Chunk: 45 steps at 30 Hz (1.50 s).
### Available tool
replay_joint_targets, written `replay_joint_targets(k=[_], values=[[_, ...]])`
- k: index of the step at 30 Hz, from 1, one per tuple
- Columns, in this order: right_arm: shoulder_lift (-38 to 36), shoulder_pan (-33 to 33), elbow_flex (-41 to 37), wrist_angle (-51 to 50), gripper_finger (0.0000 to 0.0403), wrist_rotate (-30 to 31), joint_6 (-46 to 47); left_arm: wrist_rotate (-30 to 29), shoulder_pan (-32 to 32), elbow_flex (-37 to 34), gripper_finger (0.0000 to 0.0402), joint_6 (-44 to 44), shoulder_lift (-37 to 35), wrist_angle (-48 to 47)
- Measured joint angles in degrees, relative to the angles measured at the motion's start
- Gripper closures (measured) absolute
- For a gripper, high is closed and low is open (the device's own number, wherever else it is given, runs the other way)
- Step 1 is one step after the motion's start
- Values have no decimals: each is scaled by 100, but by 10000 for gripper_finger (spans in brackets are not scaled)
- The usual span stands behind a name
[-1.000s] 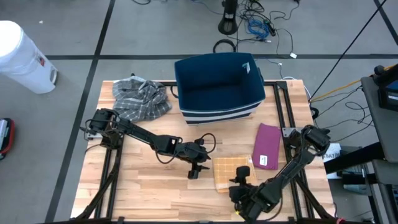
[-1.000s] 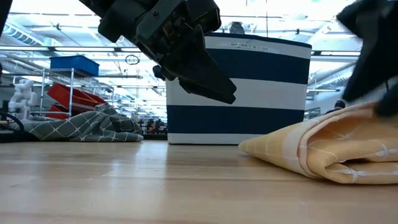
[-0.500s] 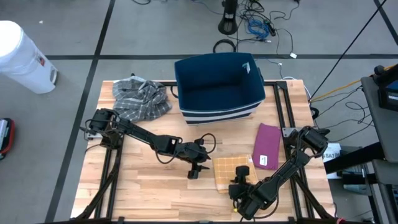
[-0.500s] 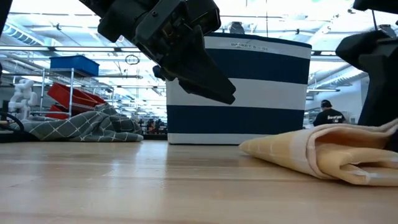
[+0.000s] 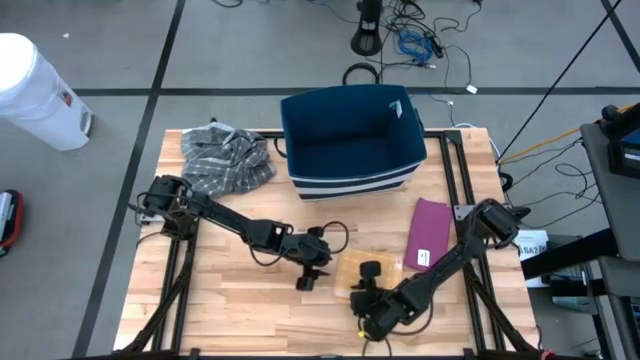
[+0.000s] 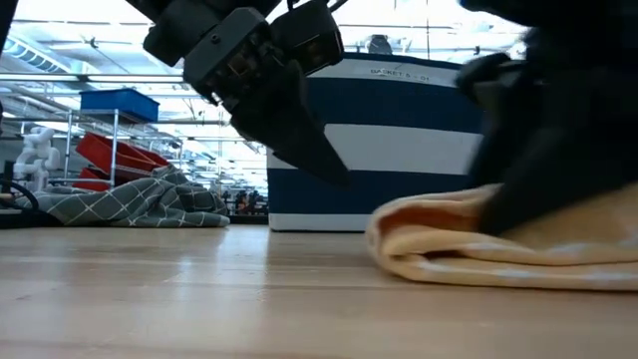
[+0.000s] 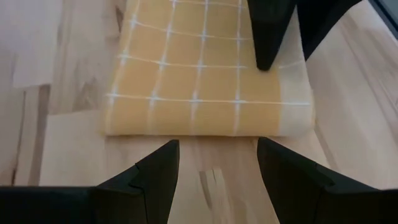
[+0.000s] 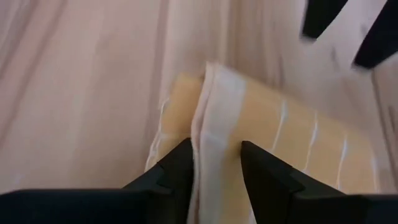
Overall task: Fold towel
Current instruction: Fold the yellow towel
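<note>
The yellow towel (image 5: 362, 272) lies folded on the counter (image 5: 230, 300) near its front edge, just to the left of the purple cloth (image 5: 430, 234) and well short of the blue basket (image 5: 350, 140). The right end effector (image 5: 366, 290) is down on the towel's near edge, its fingers (image 8: 268, 174) pinching a fold of the cloth between them. The left end effector (image 5: 306, 278) hangs just beside the towel with its fingers (image 7: 155, 171) spread and nothing in them, while a grey plaid cloth (image 5: 226, 156) lies crumpled at the far left corner.
</note>
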Motion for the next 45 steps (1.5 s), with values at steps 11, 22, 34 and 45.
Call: replay_joint_targets(k=[11,22,34,45], values=[[-279,-339,4,312,282,-294,-974,38,-29,0,179,3,2,-91],[-807,268,5,-527,238,-1041,-838,59,-66,0,179,185,2,270],[-738,305,-559,-397,157,-1633,-179,54,-28,0,179,306,2,523],[-733,453,-1012,-342,158,-931,277,52,-7,0,179,313,2,608]])
